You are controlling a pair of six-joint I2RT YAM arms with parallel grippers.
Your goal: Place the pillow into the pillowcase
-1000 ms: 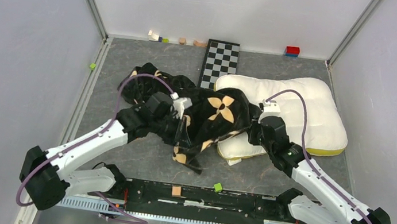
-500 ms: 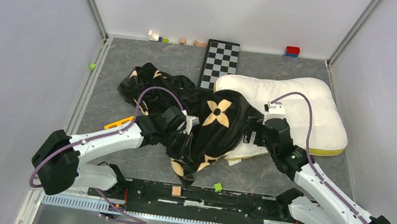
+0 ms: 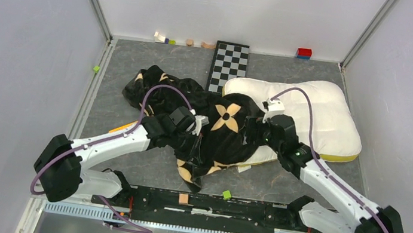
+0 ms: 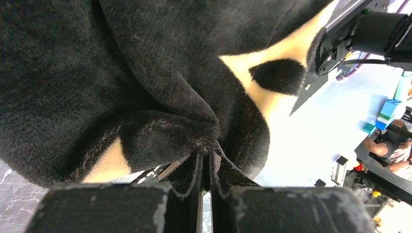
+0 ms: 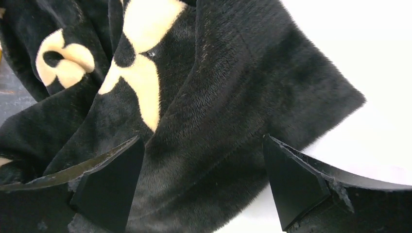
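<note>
The pillow (image 3: pixel 318 116) lies back-right, long axis running left to right, its left end under the bunched pillowcase (image 3: pixel 220 133). Reaching in low, the left gripper (image 4: pixel 206 167) pinches a pillowcase fold; arm stretched forward, the right gripper (image 5: pixel 204 165) hangs spread wide over the plush.

Black pillowcase (image 3: pixel 222 142) (tan flowers), cream pillow (image 3: pixel 338 125).

Pillow (image 3: pixel 324 117): one; pillowcase (image 3: pixel 220 139): one; checkered board (image 3: pixel 229 65): one; arms: two, left arm (image 3: pixel 110 140) and right arm (image 3: pixel 331 185); green cubes (image 3: pixel 227 194) lying singly: two; red-blue block (image 3: pixel 304 53): one; tan block (image 3: pixel 183 198), alone at front: one; small blocks (image 3: pixel 181 41) in far row: too small to count.
</note>
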